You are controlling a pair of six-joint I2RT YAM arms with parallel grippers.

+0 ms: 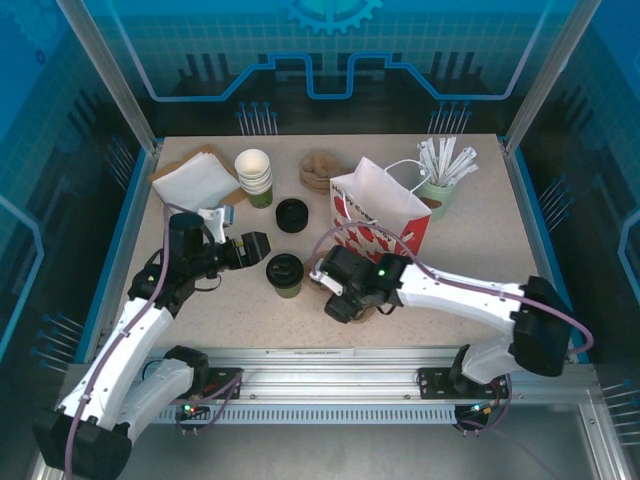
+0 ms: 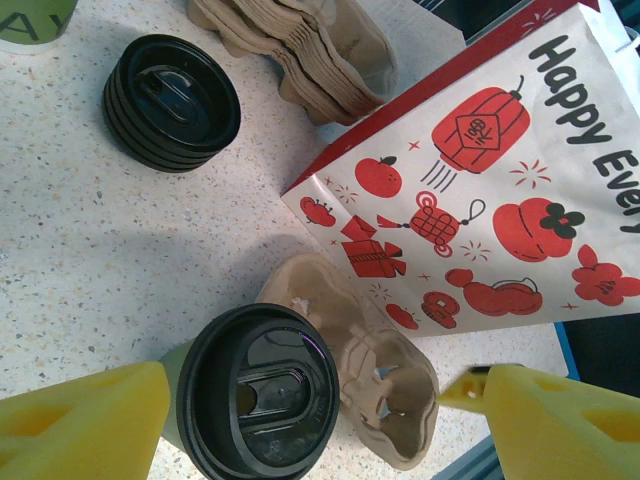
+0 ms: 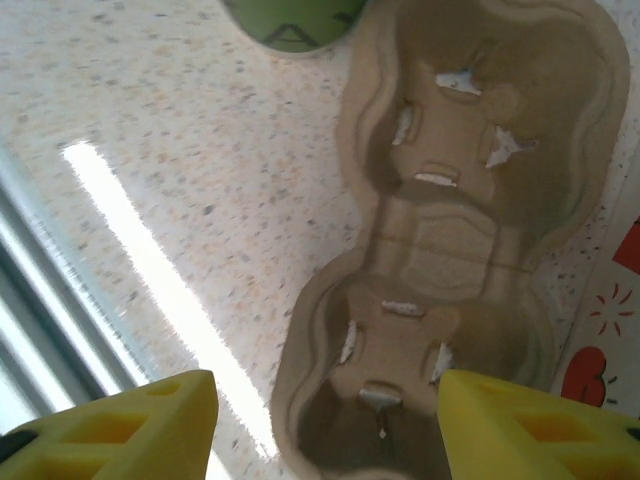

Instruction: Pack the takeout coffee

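Left wrist view: takeout coffee [image 2: 258, 405] upright between left fingers [image 2: 80, 425], spread wide. Right fingers [image 3: 540, 425] apart over cup carrier [image 3: 450, 250], holding nothing; left arm nearer.

Printed in black on the white paper bag [image 2: 560, 190], beyond the left gripper [image 2: 305, 390] and to its right: "Happy Every", cut off at the frame edge. On the same face, among red prints, a red lantern with one Chinese character in a diamond, too small to read. Far ahead-left of that gripper, on a green cup [image 2: 30, 18]: dark partial letters, an "A" clearest. Ahead of the right gripper [image 3: 325, 400], on the takeout coffee [image 3: 290, 18]: a dark "A"-shaped mark, cropped. Raised marks on its black lid [image 2: 255, 395]: unreadable.
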